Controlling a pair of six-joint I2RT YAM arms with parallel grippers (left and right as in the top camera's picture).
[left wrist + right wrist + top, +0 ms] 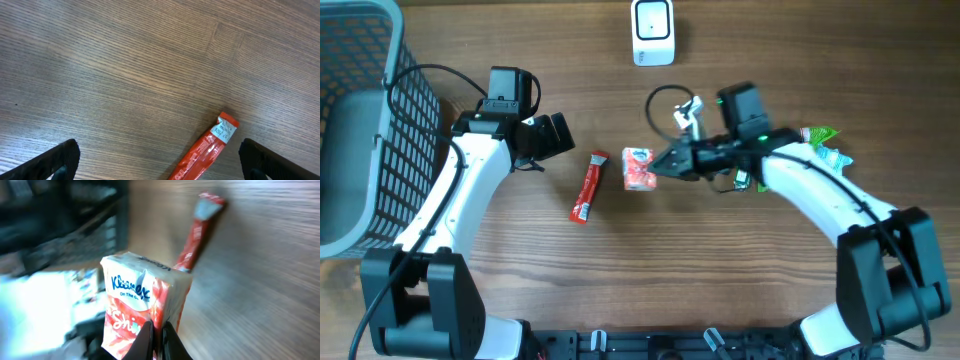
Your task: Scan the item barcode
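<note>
The tissue pack [638,168], a small pocket packet in a glossy red-and-white wrapper, is held in the air on the robot's side of the white scanner [652,32], well apart from it. The right fingers [150,339] are pinched together on one thin edge of it; it is lifted off the table [770,290]. It should be very light, squashy and a little slippery, so an edge pinch may let it swing or twist. A hold across the fuller body would likely be steadier, provided the barcode stays uncovered; no barcode shows here. The left fingers [553,135] stand wide apart and empty, left of the scanner and nearer the robot, above the table beside a red sachet [205,150]
</note>
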